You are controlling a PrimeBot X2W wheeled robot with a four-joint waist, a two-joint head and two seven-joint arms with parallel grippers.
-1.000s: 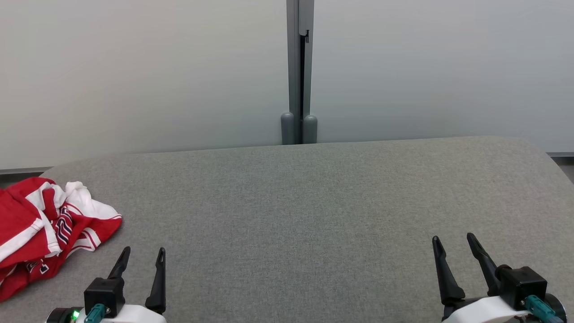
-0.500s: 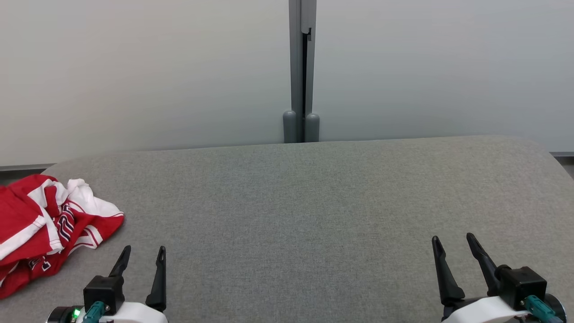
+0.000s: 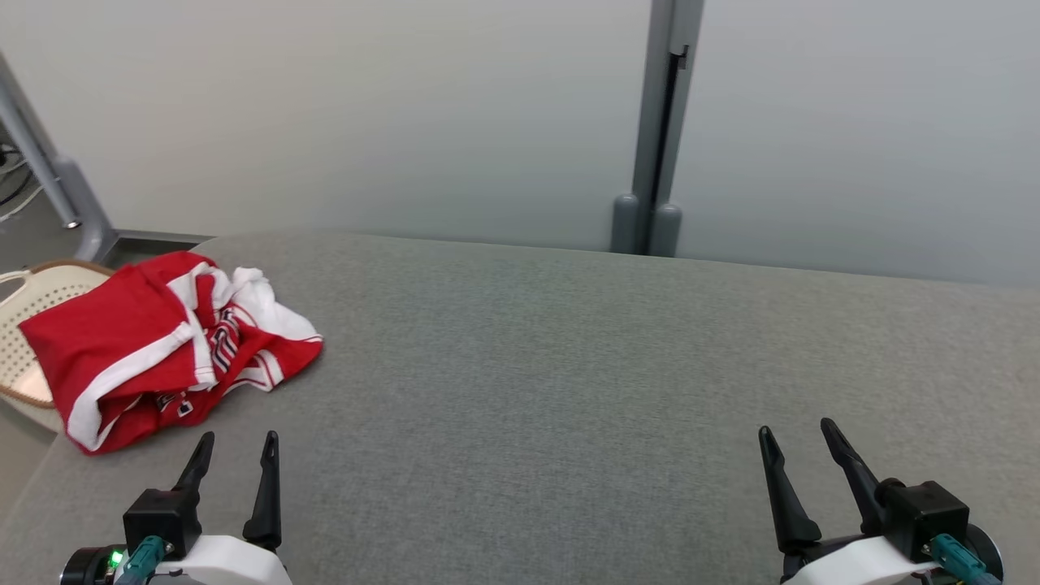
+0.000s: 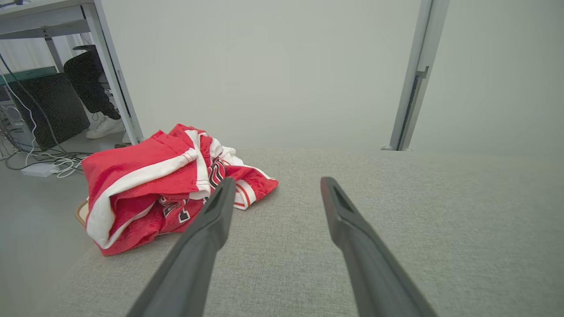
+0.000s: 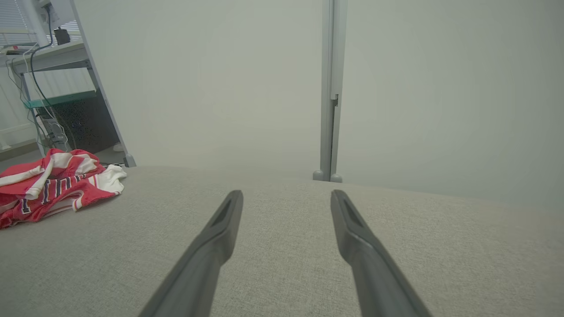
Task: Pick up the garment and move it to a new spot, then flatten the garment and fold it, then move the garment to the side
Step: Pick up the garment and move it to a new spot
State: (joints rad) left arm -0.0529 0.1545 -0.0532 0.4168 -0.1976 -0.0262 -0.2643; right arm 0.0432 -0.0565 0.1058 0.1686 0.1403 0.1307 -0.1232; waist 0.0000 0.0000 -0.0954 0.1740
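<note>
Head-camera swing leftward explains the shift; nothing on the table moves. Grey table (image 3: 569,366) now shows its left end, where the crumpled red-and-white garment (image 3: 162,341) lies, partly over a basket (image 3: 28,305) beside the table. Left gripper (image 3: 239,439) and right gripper (image 3: 795,428) hover at the table's near edge, fingers apart, empty: pickup can start.

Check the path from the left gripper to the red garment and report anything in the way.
Nothing visible blocks it. The left gripper, open, stands just short of the crumpled garment, which lies ahead and to its left at the corner of the table. Only grey table surface shows between them.
</note>
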